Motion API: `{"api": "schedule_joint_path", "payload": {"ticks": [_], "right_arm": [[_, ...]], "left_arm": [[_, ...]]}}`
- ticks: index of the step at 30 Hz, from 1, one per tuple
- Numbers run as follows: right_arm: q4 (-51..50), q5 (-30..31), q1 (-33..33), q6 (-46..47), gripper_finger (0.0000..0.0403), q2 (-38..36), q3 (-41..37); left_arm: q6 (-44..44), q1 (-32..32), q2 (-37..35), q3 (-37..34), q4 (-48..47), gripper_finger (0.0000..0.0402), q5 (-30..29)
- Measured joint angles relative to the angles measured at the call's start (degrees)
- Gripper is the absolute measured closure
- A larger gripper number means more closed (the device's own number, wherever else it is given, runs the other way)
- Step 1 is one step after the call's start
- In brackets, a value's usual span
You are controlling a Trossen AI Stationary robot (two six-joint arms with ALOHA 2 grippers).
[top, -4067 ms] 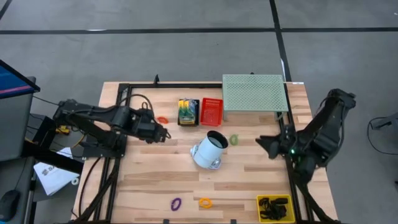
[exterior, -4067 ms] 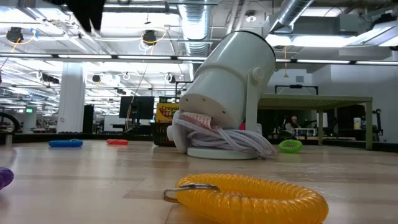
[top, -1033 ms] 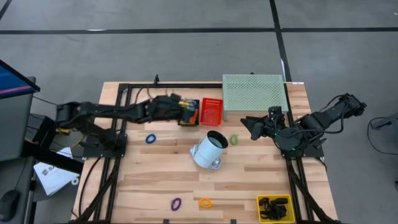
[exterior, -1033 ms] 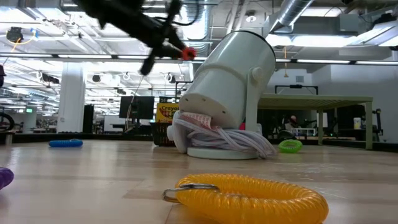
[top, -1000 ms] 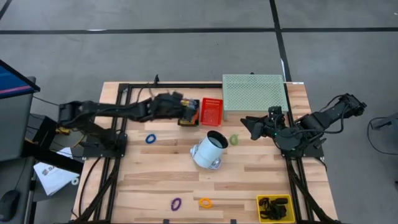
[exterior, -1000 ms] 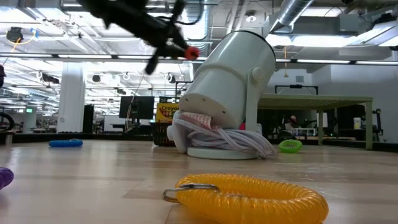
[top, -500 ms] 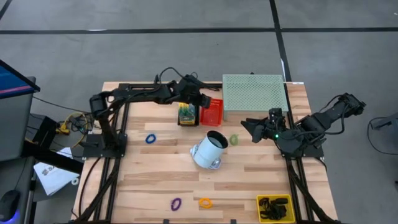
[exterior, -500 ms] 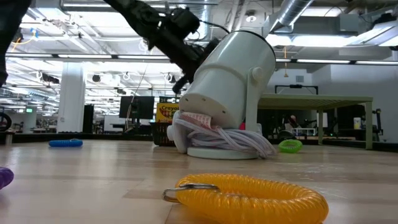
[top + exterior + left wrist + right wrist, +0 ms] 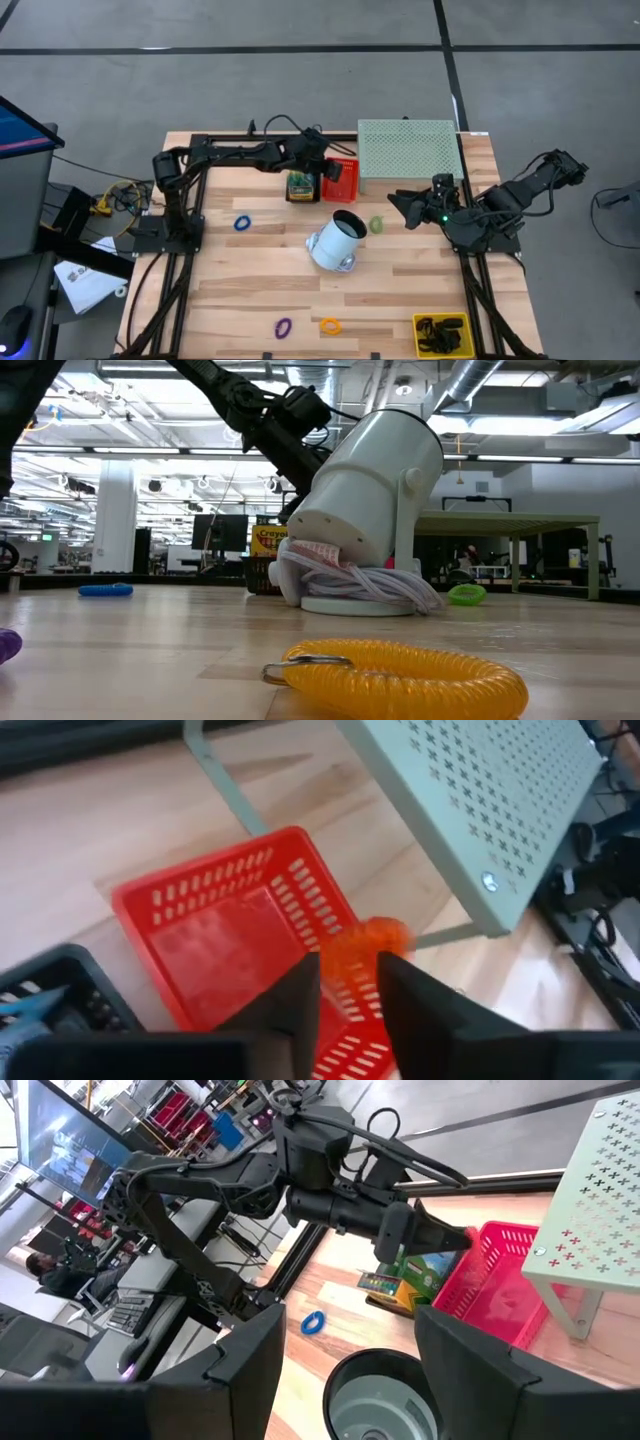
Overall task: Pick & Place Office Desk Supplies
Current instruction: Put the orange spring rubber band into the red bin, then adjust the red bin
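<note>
Wood table (image 9: 260,290) fills the high view, and the left gripper (image 9: 330,172) hangs over the red basket (image 9: 345,180), likely to drop a band in it. Next to the red basket stand the crayon box (image 9: 298,186) and the green shelf (image 9: 410,148); the right gripper (image 9: 397,203) waits just past the shelf, near the green band (image 9: 377,225). Far from the basket lie blue (image 9: 241,223), purple (image 9: 283,326) and yellow (image 9: 330,325) bands and a tray of black clips (image 9: 440,335). In the low view the white lamp hides the basket, and a big room with lights sits behind. In the left wrist view the fingers are a little apart, with the orange band (image 9: 365,942) at their tips over the basket; I cannot tell if they grip it. In the right wrist view the fingers (image 9: 250,1370) stand wide and hold nothing.
</note>
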Motion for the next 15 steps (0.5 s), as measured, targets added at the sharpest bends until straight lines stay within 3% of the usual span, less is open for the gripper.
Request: {"api": "schedule_joint_path", "payload": {"ticks": [6,15], "right_arm": [[0.0,0.0,0.0,0.0,0.0183,0.0,0.0],[0.0,-0.1,0.0,0.0,0.0183,0.0,0.0]], "left_arm": [[0.2,0.0,0.0,0.0,-0.3,0.0264,-0.9],[2.8,0.6,0.0,1.7,-1.7,0.0295,-0.9]]}}
